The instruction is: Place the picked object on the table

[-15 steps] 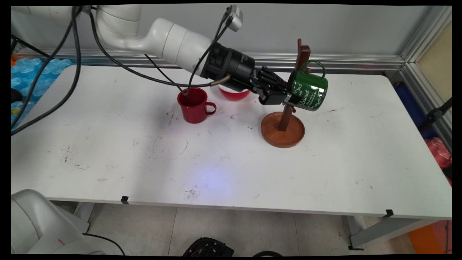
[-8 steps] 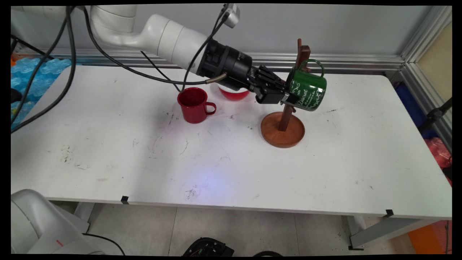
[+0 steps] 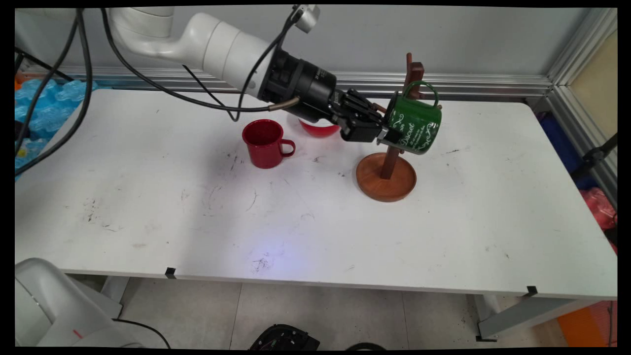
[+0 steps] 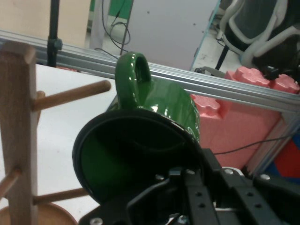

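A white, scuffed table stands against a grey wall; pale floor tiles below; perhaps an office chair beyond.

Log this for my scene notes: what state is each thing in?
gripper: shut on the green mug's rim.
green mug: held tilted, off the table, beside the rack's post.
mug rack: upright, pegs bare.
red mug: upright, empty.
red bowl: mostly hidden behind arm.

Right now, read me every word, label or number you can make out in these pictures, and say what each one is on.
"Discret" or close to it: white script on the side of the green mug, uncertain; the smaller lines under it are too small to read.
White print on the arm's black wrist: too small to read.
Red mug: no text visible.
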You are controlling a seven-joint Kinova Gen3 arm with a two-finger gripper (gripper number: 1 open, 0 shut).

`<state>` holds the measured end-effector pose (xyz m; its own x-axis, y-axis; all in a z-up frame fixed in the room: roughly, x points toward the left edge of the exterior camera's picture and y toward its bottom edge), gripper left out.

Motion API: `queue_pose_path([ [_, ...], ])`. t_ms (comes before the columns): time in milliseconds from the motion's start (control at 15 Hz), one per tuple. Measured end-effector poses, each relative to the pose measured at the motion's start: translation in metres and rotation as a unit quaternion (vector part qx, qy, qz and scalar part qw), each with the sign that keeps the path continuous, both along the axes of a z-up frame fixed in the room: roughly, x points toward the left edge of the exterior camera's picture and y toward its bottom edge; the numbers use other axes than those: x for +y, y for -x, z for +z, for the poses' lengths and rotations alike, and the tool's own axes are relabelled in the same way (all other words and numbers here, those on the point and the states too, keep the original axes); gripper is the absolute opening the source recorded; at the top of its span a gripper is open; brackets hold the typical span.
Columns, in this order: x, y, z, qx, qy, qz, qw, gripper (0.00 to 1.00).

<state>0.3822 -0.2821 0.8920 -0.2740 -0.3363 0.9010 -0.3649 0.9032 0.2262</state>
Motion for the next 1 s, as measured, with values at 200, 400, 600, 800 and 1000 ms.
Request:
queue_pose_path([
  [200,0.005,-0.006,0.003,-0.002,-0.006,-0.005,1.0000,0.00],
  [400,0.011,-0.013,0.005,-0.006,-0.012,-0.012,0.9998,0.00],
  [600,0.017,-0.022,0.005,-0.014,-0.019,-0.020,0.9995,0.00],
  [800,0.023,-0.032,0.004,-0.026,-0.028,-0.029,0.9989,0.00],
  [1000,0.030,-0.044,0.001,-0.042,-0.039,-0.040,0.9976,0.00],
])
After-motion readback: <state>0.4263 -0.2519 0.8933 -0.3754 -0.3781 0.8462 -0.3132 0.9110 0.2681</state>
